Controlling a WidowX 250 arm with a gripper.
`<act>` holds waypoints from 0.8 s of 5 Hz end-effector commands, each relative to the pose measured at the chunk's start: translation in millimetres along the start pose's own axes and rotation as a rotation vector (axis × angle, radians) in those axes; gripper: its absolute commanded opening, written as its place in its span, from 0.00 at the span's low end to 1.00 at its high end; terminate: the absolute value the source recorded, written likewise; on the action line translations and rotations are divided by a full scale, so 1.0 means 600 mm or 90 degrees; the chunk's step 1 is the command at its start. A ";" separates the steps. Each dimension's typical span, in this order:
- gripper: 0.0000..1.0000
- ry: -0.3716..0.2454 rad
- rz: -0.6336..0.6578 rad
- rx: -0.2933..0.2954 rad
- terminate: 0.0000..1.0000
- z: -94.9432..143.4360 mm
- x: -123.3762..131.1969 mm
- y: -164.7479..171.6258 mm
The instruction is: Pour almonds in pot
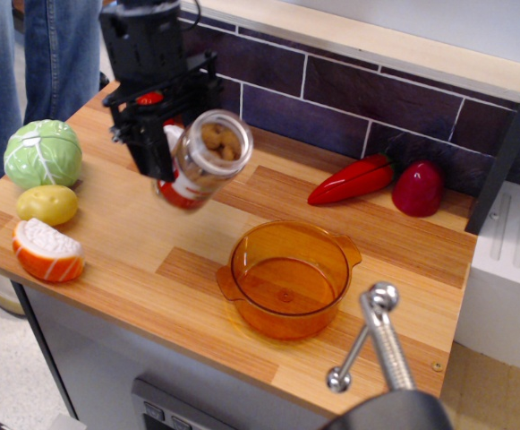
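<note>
My black gripper is shut on the clear jar with the red, white and green label. It holds the jar above the wooden counter, tilted with its open mouth up and to the right. The brown almonds show through the jar near its mouth. The orange-amber pot with two small side handles stands on the counter, below and to the right of the jar. The pot looks empty.
A green cabbage, a yellow potato and an orange-white slice lie at the left edge. A red pepper and a dark red fruit lie by the tiled back wall. A metal handle juts up at the front right.
</note>
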State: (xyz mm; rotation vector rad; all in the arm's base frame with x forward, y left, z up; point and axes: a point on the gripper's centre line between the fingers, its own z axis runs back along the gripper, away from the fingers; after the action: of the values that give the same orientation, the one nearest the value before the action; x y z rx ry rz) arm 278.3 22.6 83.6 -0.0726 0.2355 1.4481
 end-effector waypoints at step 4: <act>0.00 -0.313 0.313 0.066 0.00 0.030 -0.046 0.054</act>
State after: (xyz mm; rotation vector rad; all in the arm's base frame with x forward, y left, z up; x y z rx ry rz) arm 244.7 6.8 99.0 0.5264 -0.0466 1.8853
